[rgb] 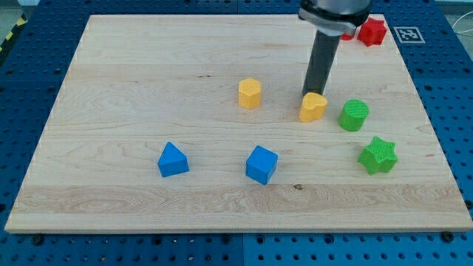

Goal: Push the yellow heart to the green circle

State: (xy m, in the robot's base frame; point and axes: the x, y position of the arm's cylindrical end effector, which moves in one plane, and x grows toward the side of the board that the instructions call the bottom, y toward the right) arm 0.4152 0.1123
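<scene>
Right of centre, your tip [311,94] touched the yellow heart's [313,108] top-left edge; no hand existed. The light, rigid block likely slid easily toward the green circle [354,115].

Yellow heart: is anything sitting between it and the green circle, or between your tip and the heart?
Nothing visible. My tip sits right at the top edge of the yellow heart, and only a narrow strip of bare board separates the heart from the green circle on its right. The green star lies lower, off that line.
</scene>
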